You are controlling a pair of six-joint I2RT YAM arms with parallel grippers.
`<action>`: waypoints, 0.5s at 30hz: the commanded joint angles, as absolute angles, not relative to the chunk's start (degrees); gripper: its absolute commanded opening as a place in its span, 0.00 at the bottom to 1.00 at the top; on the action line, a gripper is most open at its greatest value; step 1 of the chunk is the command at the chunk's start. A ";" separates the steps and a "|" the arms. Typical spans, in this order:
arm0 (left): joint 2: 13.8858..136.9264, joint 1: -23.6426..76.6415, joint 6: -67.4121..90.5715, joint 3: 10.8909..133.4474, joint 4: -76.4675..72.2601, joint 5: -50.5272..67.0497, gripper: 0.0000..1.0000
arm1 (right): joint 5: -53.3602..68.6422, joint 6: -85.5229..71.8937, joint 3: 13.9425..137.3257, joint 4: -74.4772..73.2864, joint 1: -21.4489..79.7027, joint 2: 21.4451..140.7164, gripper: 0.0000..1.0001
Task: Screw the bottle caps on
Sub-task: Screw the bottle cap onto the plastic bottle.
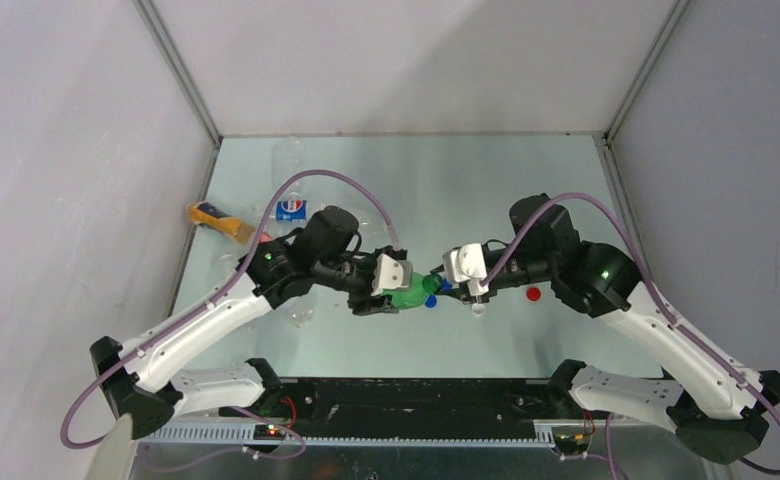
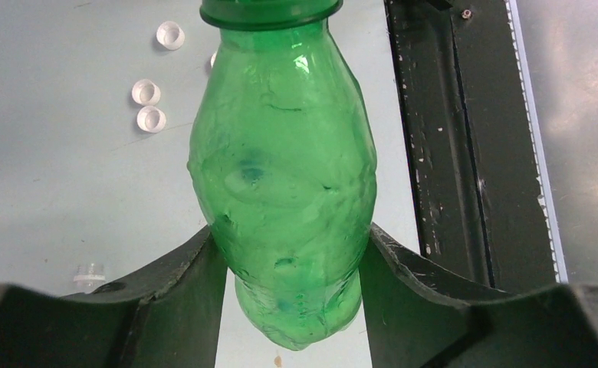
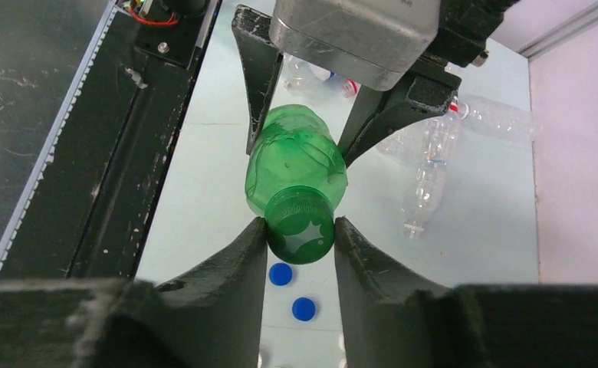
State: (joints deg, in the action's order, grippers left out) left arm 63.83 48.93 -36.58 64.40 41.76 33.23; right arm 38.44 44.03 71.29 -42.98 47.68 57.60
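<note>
Left tool (image 2: pixel 292 239) pinches the green bottle (image 2: pixel 280 153) by its body, tilted cap end up above the tabletop (image 1: pixel 466 190); right tool (image 3: pixel 300 236) pinches the green cap (image 3: pixel 301 218) on its neck.

The top camera looks down from above the near edge onto the whole table (image 1: pixel 486 180). The left wrist camera sits close on the green bottle (image 2: pixel 280 176), looking along its body toward the neck. The right wrist camera faces it from the opposite end, green cap (image 3: pixel 301 230) nearest, so all three views share that bottle.
</note>
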 commanded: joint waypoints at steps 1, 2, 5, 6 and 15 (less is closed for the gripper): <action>63.57 48.95 -36.84 66.95 40.57 34.14 0.06 | 39.99 42.64 71.47 -42.95 47.92 59.03 0.27; 63.33 49.00 -36.52 66.64 40.06 33.10 0.06 | 39.57 41.93 71.46 -42.83 47.97 59.27 0.20; 62.03 49.69 -32.91 64.74 33.93 27.72 0.06 | 37.78 34.65 71.50 -41.07 47.95 60.62 0.00; 60.90 49.98 -32.36 63.05 32.30 23.85 0.06 | 36.51 32.27 71.47 -40.49 47.97 60.94 0.00; 56.02 54.94 -29.23 55.65 16.67 1.56 0.05 | 11.77 -15.06 71.83 -35.73 47.85 65.17 0.00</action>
State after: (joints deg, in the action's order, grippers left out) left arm 58.52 52.29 -30.39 55.96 32.25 15.66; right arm 26.02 12.99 71.29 -36.29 47.68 63.07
